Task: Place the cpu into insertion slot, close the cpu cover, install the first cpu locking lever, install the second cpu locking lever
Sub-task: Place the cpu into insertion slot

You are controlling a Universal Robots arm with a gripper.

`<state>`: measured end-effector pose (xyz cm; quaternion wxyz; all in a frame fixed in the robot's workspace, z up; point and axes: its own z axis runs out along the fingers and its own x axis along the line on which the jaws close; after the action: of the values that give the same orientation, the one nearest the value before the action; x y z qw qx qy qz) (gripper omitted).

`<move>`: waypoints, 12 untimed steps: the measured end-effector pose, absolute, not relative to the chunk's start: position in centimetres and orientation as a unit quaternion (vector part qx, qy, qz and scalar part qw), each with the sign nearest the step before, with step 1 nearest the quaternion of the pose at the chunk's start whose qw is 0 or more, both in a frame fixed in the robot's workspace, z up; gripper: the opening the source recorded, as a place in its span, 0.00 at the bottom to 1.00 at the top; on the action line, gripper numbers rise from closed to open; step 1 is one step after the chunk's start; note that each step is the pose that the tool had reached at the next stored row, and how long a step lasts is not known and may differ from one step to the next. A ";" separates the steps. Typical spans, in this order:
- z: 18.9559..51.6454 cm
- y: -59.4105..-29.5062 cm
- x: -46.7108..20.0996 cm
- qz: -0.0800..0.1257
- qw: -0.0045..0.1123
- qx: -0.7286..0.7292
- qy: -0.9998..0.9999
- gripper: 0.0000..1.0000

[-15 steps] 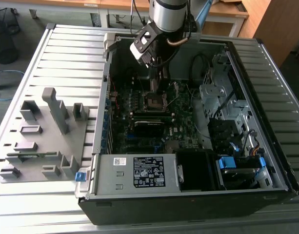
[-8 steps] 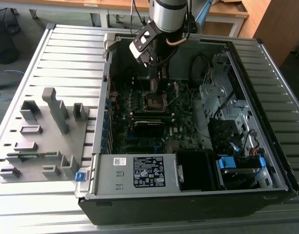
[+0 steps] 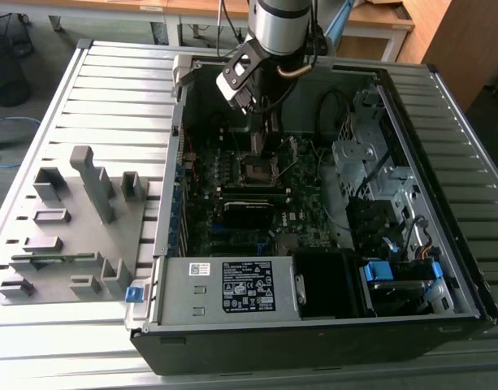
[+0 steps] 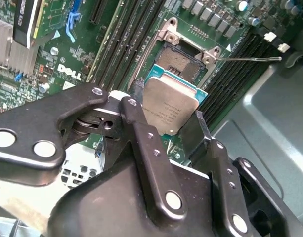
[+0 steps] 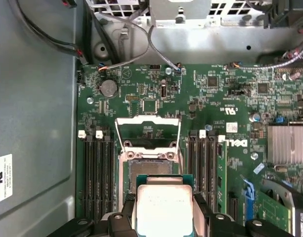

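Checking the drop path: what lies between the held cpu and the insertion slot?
Nothing; in the first wrist view the stretch from cpu to insertion slot is bare, cpu cover open.

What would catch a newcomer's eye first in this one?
The cpu, clamped between the gripper's black fingers, is held over the open socket on the green motherboard. At the socket's edge the cpu cover stands flipped up. In the exterior view the arm reaches down into the open computer case.

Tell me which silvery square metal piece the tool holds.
The flat silver-grey cpu, solid-topped, gripped by the black tool; the thin windowed cpu cover frame stands open at the socket.
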<state>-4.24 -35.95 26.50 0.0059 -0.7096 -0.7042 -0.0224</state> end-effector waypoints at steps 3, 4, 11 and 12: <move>26.4 -35.9 -4.3 -0.028 0.001 -0.705 -0.708 0.54; 26.3 -35.9 -4.3 -0.029 0.000 -0.705 -0.709 0.54; 26.1 -35.9 -4.5 -0.029 -0.001 -0.704 -0.709 0.54; 25.9 -35.9 -4.6 -0.029 -0.001 -0.704 -0.709 0.54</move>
<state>-4.58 -35.95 25.95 -0.0014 -0.7042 -0.7094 -0.0294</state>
